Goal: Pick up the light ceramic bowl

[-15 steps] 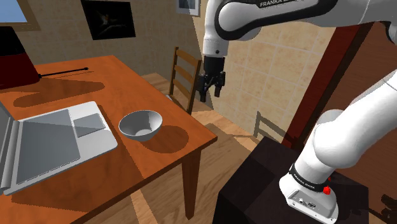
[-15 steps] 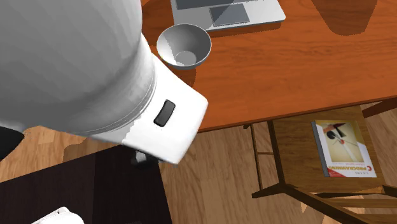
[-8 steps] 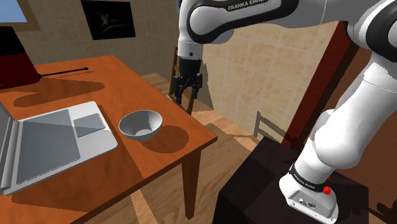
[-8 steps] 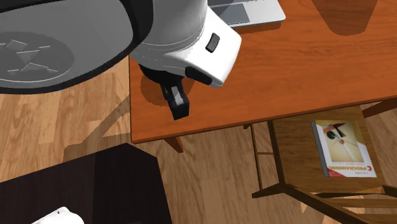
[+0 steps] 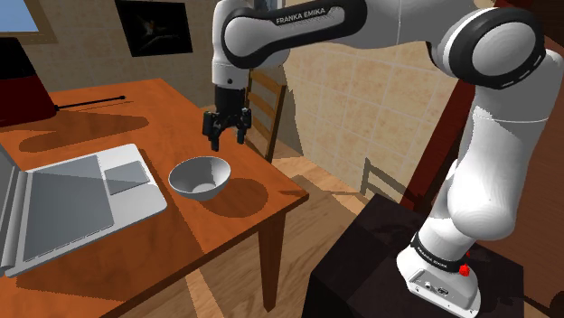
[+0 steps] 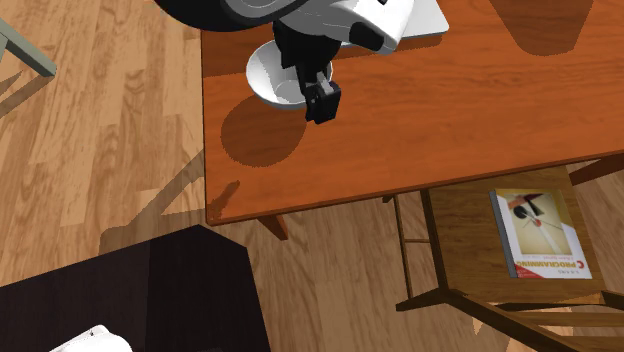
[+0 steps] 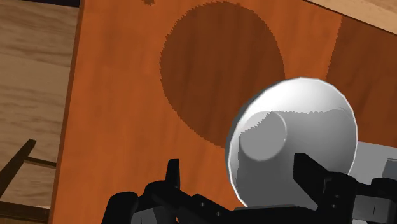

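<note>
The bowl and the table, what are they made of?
The bowl looks smooth, matt and pale grey-white, with no pattern. It may be ceramic or plastic; the look leaves it open. The table seems to be wood: reddish-brown with faint grain streaks and a smooth top.

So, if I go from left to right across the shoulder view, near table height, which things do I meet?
grey laptop → light bowl → wooden chair → dark stand

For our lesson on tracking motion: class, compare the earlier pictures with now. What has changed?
The gripper swung toward the shoulder view's left, from beyond the table edge to above the bowl, open, holding nothing. Bowl and laptop stayed put.
</note>
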Controlling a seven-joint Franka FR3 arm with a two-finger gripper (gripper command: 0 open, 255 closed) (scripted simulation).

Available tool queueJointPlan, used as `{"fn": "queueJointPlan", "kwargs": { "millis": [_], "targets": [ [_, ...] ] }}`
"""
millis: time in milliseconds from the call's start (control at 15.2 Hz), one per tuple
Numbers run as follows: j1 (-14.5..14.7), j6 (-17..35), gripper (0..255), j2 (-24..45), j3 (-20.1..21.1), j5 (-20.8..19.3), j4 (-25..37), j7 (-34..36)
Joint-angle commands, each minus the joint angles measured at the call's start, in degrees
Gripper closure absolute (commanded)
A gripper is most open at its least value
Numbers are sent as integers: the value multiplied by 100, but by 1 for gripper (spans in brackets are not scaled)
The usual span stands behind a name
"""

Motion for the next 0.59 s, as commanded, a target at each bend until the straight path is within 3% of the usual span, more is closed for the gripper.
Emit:
{"fn": "queueJointPlan", "kwargs": {
  "millis": [0,528],
  "targets": [
    [72,-18,0,259,34,-62,321,78],
    [79,527,0,343,30,-51,-149,-10]
  ]
}}
